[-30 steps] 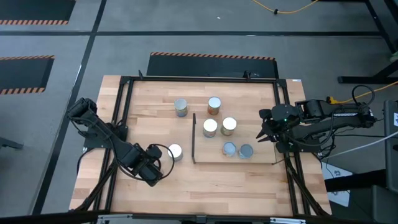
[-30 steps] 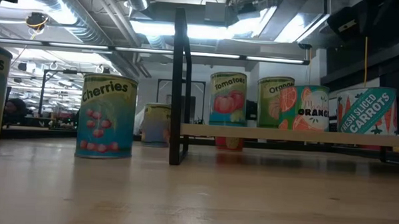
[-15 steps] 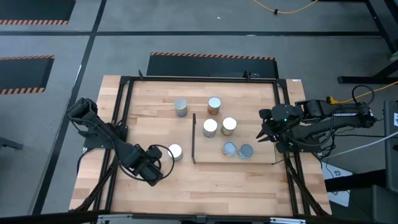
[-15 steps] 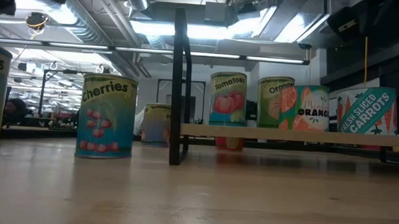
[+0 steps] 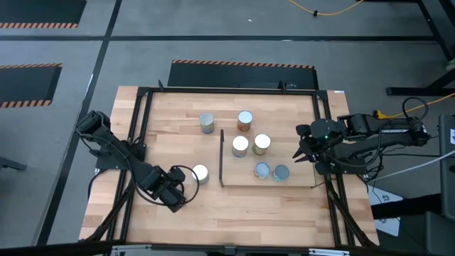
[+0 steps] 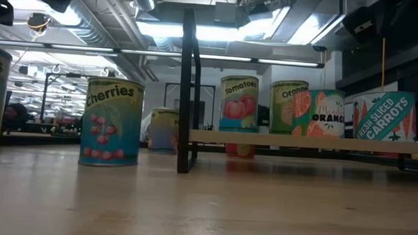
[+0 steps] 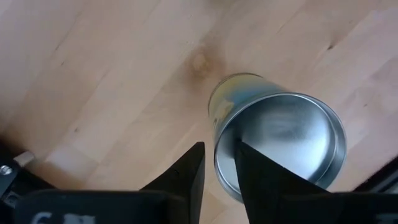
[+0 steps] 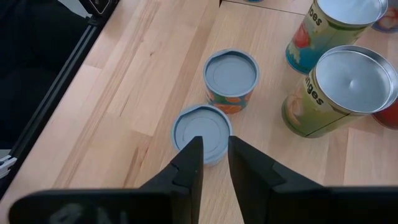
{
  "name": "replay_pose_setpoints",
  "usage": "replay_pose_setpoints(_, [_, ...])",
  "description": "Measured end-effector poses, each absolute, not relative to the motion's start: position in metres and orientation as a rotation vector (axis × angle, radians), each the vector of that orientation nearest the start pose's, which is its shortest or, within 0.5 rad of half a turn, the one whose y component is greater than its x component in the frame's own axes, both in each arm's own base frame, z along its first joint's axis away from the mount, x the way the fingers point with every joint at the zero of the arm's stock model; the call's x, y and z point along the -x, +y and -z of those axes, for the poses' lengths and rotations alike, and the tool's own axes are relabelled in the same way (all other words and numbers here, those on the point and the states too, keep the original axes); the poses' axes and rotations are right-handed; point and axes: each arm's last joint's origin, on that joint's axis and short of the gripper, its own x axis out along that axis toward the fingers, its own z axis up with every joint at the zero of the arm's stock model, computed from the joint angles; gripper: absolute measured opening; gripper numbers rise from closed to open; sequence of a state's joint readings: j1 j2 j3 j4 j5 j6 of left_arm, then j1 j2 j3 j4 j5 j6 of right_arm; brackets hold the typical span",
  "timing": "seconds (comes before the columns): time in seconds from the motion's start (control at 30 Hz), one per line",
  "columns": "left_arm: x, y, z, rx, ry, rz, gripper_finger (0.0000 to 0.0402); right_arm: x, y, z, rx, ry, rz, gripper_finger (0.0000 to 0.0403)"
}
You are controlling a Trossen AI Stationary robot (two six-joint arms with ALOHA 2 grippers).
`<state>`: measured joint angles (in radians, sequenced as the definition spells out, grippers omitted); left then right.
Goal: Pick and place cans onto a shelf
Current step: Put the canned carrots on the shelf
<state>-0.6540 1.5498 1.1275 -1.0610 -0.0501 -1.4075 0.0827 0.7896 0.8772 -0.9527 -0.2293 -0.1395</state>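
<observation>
Several cans stand on the shelf, to the right of its dark upright panel: two silver-topped and two pale-blue-topped. Two more cans stand on the table beyond it. A white-topped can stands on the table left of the panel. My left gripper is slightly open just left of this can's top and above it. My right gripper is slightly open and empty above the shelf's right end, over a pale-blue-topped can.
A black frame runs around the tabletop. In the low view the panel rises well above the cans and the shelf board sits raised off the table. Bare wood lies along the near edge.
My left gripper has lowered a little toward the white-topped can, so more of it shows at the top left of the low view. The cans and my right gripper have kept still.
</observation>
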Motion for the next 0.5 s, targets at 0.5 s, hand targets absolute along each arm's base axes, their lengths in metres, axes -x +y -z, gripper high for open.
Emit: replay_pose_setpoints(0.5, [-0.2216, -0.1669, -0.2252, 0.613, 1.364, -0.468, 0.0003, -0.1342, 0.0177, -0.2991, 0.066, 0.844, -0.351, 0.0080])
